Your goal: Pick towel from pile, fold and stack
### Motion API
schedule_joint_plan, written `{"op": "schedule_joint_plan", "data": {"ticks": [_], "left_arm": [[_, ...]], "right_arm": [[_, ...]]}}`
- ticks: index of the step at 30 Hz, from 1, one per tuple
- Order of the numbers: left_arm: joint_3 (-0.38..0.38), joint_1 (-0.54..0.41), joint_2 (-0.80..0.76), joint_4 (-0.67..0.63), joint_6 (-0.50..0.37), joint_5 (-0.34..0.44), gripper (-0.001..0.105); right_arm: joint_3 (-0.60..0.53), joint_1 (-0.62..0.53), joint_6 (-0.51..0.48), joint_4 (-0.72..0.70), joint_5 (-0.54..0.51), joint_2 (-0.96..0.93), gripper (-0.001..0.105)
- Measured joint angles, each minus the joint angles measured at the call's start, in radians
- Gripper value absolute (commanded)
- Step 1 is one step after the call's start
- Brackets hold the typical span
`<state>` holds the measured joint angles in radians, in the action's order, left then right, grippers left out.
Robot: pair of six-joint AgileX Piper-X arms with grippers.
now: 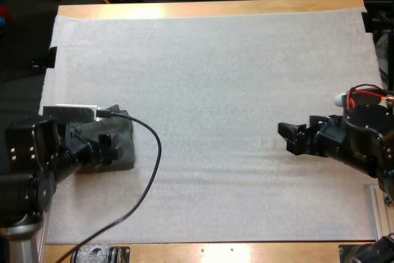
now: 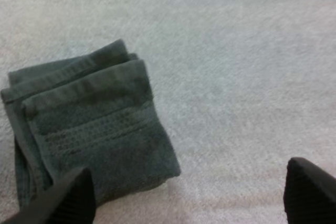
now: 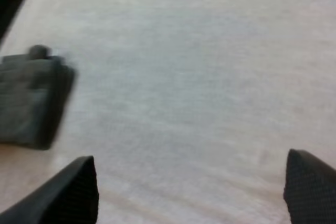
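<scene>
Right, high view first: the folded towel (image 1: 123, 143) sits at eight o'clock on the white mat (image 1: 215, 78), and the left gripper (image 1: 106, 149) hangs over its nine o'clock side. Across at four o'clock, the right gripper (image 1: 288, 137) hovers above bare mat, well apart from the towel. On to the left wrist: fingers (image 2: 68, 203) spread wide, clamping nothing, one tip over the towel's corner, the layered towel lying flat. Right wrist now: fingers (image 3: 310, 190) wide too, bare mat between them, the towel far off.

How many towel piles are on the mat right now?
1: a folded stack at the left of the mat, beneath the left gripper. Layers suggest more than one towel; exact number unclear.
</scene>
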<state>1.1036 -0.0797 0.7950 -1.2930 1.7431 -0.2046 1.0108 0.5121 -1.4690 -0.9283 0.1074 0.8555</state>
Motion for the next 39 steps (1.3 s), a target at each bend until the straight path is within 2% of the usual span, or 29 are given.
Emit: {"op": "schedule_joint_plan", "data": {"ticks": [7,13,17,22,28,39], "left_arm": [[0.0,0.001,-0.04,0.0,0.002,-0.03,0.071],[0.0,0.062,-0.057,0.0,0.002,-0.032,0.071],[0.002,0.072,-0.065,0.0,0.002,-0.032,0.071],[0.002,0.072,-0.106,0.003,0.0,-0.023,0.071],[0.002,0.072,-0.221,0.024,-0.013,0.091,0.071],[0.002,0.072,-0.49,0.026,-0.052,0.141,0.071]], "right_arm": [[0.051,-0.217,-0.07,-0.083,-0.007,-0.008,0.071],[0.061,-0.407,-0.152,-0.136,-0.007,-0.083,0.071],[0.061,-0.489,-0.191,-0.173,-0.016,-0.15,0.071],[0.061,-0.505,-0.233,-0.194,-0.016,-0.239,0.071],[0.061,-0.505,-0.294,-0.217,-0.016,-0.36,0.071],[0.062,-0.505,-0.304,-0.219,-0.016,-0.56,0.071]]}}
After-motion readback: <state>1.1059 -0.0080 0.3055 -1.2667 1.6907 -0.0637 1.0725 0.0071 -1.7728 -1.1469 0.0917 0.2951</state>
